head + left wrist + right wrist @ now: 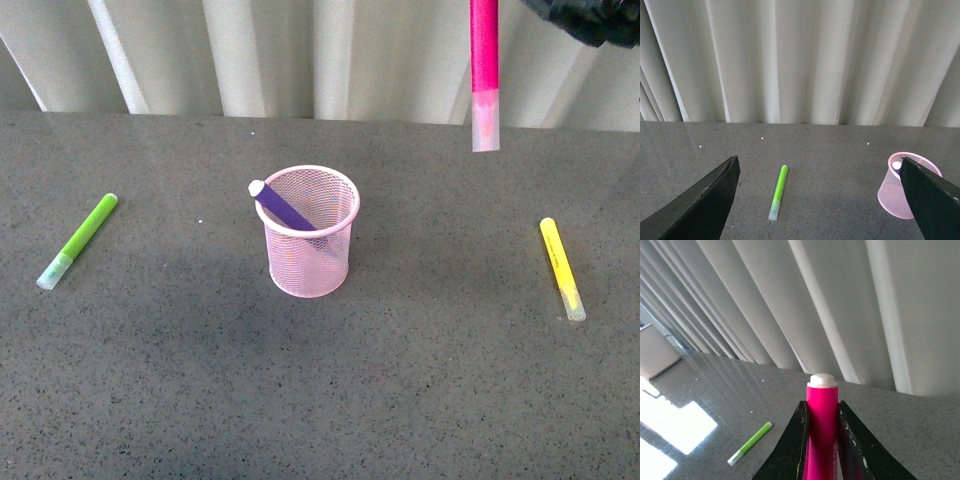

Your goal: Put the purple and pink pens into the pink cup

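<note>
Two pens to track, and one's already in. The purple pen (pixel 285 208) sits inside the pink cup (pixel 300 268) on a slant. Its white butt end pokes just over the rim on the cup's left side, and the dark barrel runs down behind the mesh. The cup is round wire mesh in light pink, a bit narrower at the base, with a smooth solid band for a rim. It stands upright near the middle of the table (pixel 300 400).

The pink pen (pixel 484 70) is up in the air, hanging straight up and down to the right of the cup and well above it, frosty translucent cap pointing down. It's got a glossy magenta barrel, thick and cylindrical. The right gripper (pixel 822 407) has it pinched between two black wedge-shaped fingers, pressed against the barrel on both sides just below the pen's flat white end plug.

On the other arm, the left gripper (pixel 820 161) has its fingers spread wide, two matte black blades far apart.

A lime green marker (pixel 80 238) lies flat on the left side and a yellow marker (pixel 561 265) lies flat on the right. Both are well apart from the cup, with their clear caps toward the camera. The table is a dark grey speckled slab, a bit shiny in the right wrist view. Behind it is a backdrop (pixel 260 50) of pale vertical folds; can't tell if it's fabric or slats.
</note>
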`<action>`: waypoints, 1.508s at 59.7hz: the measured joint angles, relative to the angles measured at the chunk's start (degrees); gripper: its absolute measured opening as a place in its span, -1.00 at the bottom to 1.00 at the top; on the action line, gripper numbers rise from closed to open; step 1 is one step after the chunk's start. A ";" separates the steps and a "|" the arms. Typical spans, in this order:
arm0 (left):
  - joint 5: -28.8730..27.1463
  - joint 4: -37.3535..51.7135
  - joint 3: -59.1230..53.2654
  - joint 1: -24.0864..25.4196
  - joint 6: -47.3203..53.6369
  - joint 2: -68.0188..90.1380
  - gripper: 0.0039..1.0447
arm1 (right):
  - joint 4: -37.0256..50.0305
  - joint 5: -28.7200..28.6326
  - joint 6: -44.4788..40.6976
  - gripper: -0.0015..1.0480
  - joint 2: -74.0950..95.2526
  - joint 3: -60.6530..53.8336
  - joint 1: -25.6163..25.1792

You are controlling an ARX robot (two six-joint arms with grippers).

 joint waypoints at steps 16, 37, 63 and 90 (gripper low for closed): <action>0.00 0.00 0.00 0.00 0.00 0.00 0.88 | 8.41 2.60 -0.81 -0.77 7.69 0.63 4.76; 0.00 0.00 0.00 0.00 0.02 0.00 0.88 | 9.11 5.55 -1.57 -0.77 20.46 14.14 10.69; 0.02 0.00 0.00 0.00 0.02 0.00 0.88 | 9.22 4.96 -1.88 -0.78 28.15 20.22 11.19; 0.02 0.00 0.00 0.00 0.02 0.00 0.88 | 9.35 4.98 -2.86 -0.48 30.73 21.88 11.39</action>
